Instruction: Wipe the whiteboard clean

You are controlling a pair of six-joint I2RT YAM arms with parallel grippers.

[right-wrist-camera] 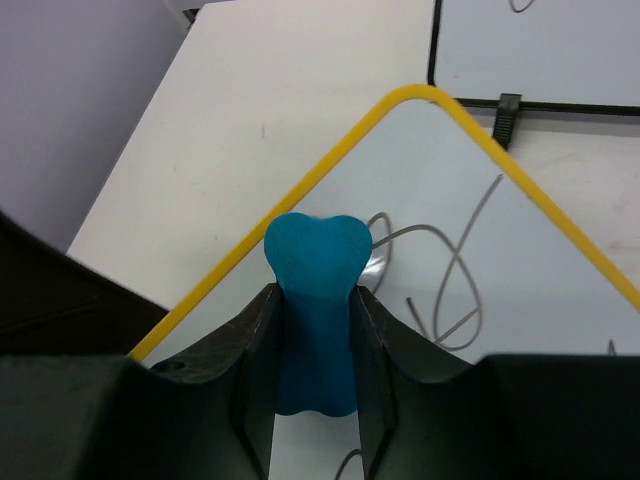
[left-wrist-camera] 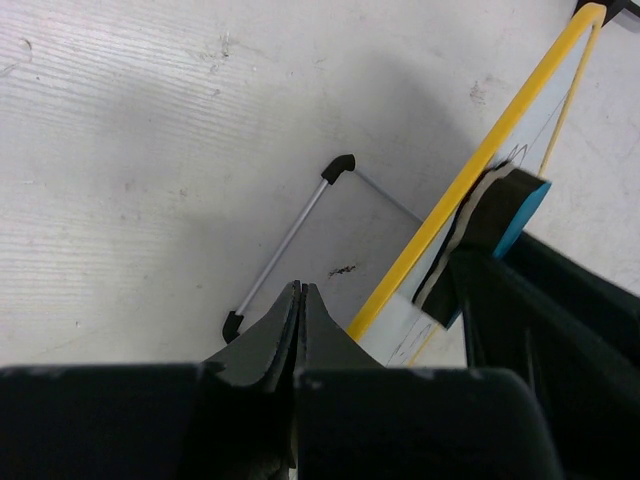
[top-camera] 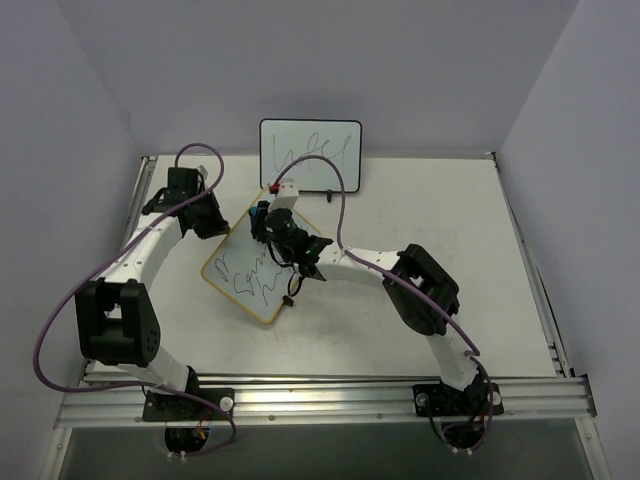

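Observation:
The whiteboard [top-camera: 243,277] is tilted up off the table, turned like a diamond, with a yellow-tan frame and dark scribbles. My right gripper [top-camera: 264,222] is shut on a blue eraser [top-camera: 260,212] over the board's far corner. In the right wrist view the eraser [right-wrist-camera: 315,262] sits between the fingers [right-wrist-camera: 250,340], just inside the frame and beside grey loops on the whiteboard [right-wrist-camera: 520,250]. My left gripper [top-camera: 217,226] is shut and empty by the board's upper left edge. In the left wrist view its tips [left-wrist-camera: 299,292] are beside the whiteboard's yellow frame [left-wrist-camera: 470,175], with the eraser [left-wrist-camera: 505,210] beyond.
A black-framed whiteboard [top-camera: 310,152] stands upright at the back with one scribble line, its black foot [right-wrist-camera: 507,112] close to the tilted board's corner. A thin silver rod with black end caps [left-wrist-camera: 290,245] lies on the table [top-camera: 480,260] near my left gripper.

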